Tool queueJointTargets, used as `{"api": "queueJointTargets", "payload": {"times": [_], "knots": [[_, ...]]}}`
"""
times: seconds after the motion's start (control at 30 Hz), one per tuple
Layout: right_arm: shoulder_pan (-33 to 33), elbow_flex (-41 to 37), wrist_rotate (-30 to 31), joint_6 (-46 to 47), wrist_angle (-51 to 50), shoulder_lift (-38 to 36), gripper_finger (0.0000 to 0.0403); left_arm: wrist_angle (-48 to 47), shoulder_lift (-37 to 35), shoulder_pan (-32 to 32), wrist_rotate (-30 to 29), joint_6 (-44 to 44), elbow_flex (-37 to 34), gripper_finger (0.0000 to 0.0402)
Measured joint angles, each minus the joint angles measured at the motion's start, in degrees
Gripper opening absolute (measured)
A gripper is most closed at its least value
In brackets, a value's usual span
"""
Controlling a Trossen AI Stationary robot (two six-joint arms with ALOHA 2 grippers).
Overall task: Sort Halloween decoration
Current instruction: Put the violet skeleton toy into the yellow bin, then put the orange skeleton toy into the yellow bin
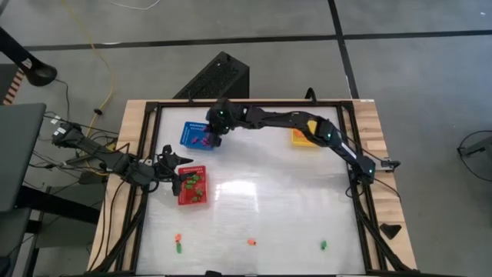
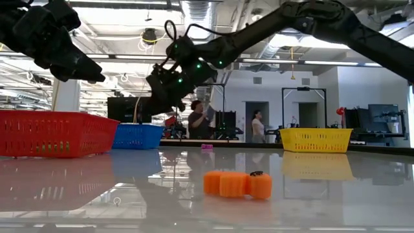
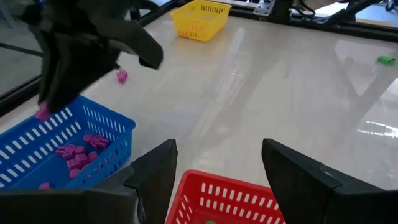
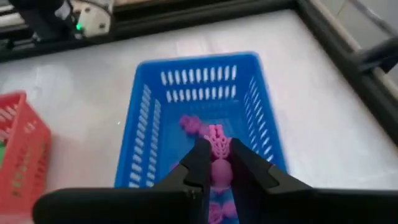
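My right gripper (image 4: 217,150) hangs over the blue basket (image 4: 146,118), shut on a purple trinket (image 4: 217,135). More purple trinkets (image 3: 78,152) lie on that basket's floor. In the high view the blue basket (image 1: 192,135) sits at the far left, the red basket (image 1: 192,186) in front of it and the yellow basket (image 1: 302,138) at the far right. My left gripper (image 3: 217,171) stands open at the red basket's left end (image 3: 205,186), holding nothing. Loose orange (image 1: 250,241) and green trinkets (image 1: 323,245) lie near the front edge. My right gripper pinches the purple trinket between its two fingers (image 4: 194,163). The trinket's ribbed end (image 4: 218,132) sticks out past the fingertips. The fingers slant down from the table's right toward the blue basket. The trinket is lifted clear above the basket's floor.
One purple trinket (image 3: 122,76) lies on the table between the blue and yellow baskets. An orange trinket (image 2: 236,184) sits close to the low camera. Another orange and green pair (image 1: 178,242) lies at the front left. A black frame (image 1: 246,103) borders the table; people stand in the room behind.
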Motion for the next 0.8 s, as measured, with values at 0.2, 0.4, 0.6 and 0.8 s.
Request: {"api": "queueJointTargets", "payload": {"times": [0.2, 0.4, 0.6, 0.8], "knots": [[1.0, 0.0, -0.6, -0.4, 0.7, 0.8, 0.0096, -1.1, 0.0, 0.0, 0.1, -0.8, 0.0, 0.0226], [2.5, 0.0, -0.5, -1.7, 1.8, 0.8, 0.0134, -1.1, 0.0, 0.0, 0.4, -1.7, 0.0, 0.0226], [3.0, 0.1, -0.5, 0.1, 1.6, 0.8, 0.0178, -1.0, 0.0, 0.0, 0.4, -2.9, 0.0, 0.0226], [2.9, 0.1, -0.7, 3.1, 1.7, 0.8, 0.0209, -1.0, 0.0, 0.0, 0.5, -3.1, 0.0, 0.0226]]}}
